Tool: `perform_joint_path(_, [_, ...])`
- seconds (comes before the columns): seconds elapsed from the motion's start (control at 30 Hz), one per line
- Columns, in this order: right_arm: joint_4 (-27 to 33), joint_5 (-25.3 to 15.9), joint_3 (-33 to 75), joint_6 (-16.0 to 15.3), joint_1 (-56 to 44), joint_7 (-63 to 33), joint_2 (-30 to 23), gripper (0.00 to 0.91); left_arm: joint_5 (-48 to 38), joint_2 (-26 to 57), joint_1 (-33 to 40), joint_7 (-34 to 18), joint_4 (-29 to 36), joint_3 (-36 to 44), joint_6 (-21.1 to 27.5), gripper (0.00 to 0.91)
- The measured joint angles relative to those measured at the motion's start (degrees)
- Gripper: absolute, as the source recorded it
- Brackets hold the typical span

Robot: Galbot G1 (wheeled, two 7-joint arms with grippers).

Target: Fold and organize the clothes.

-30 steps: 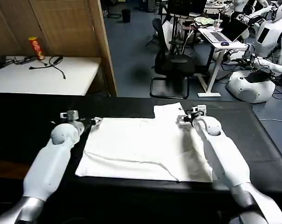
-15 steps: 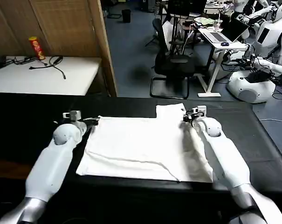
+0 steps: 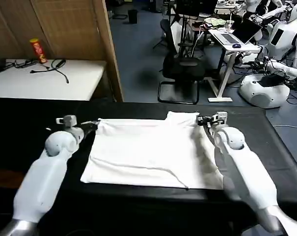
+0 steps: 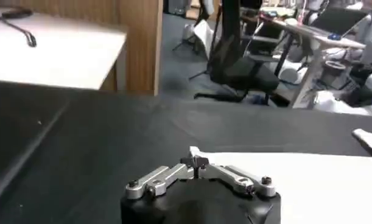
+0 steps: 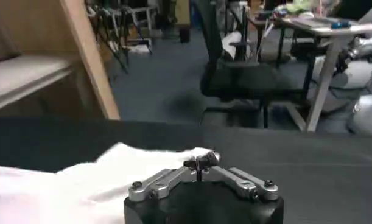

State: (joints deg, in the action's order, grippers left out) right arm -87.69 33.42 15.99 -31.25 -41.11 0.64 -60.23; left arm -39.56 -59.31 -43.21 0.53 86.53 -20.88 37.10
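Observation:
The clothes are one white T-shirt point(image 3: 143, 152) lying flat on the black table point(image 3: 20, 128), with a diagonal crease across its near half. My left gripper point(image 3: 95, 123) is shut on the shirt's far left corner, low over the table. My right gripper point(image 3: 201, 119) is shut on the far right corner, beside a small raised flap of cloth. In the left wrist view the left gripper point(image 4: 196, 163) pinches a white corner of the shirt point(image 4: 319, 182). In the right wrist view the right gripper point(image 5: 200, 162) pinches a bunched edge of the shirt point(image 5: 70, 182).
A white side table point(image 3: 84, 78) with cables and a red can point(image 3: 38, 50) stands beyond the far left edge, next to a wooden partition point(image 3: 106, 44). An office chair point(image 3: 182, 69), a desk with a laptop point(image 3: 236, 42) and other robots stand behind.
Both grippers moved up with the shirt's far corners. The far edge is now stretched wider and straighter.

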Motion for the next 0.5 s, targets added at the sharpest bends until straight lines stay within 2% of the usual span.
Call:
perform_joint_path(0.27, [-12.58,0.09,2.73,-5.3,-9.01,-1.61,5.04,0.0,-1.28,3.7,-9.69,-0.22,10.26,-4.05,0.7,0.0])
perform_joint_path(0.5, [-21.06,0.02,5.62,-8.46,-17.58,-2.05,9.06,0.0,-1.96,7.88,-18.0,-0.19,17.03,-7.18,1.57,0.0])
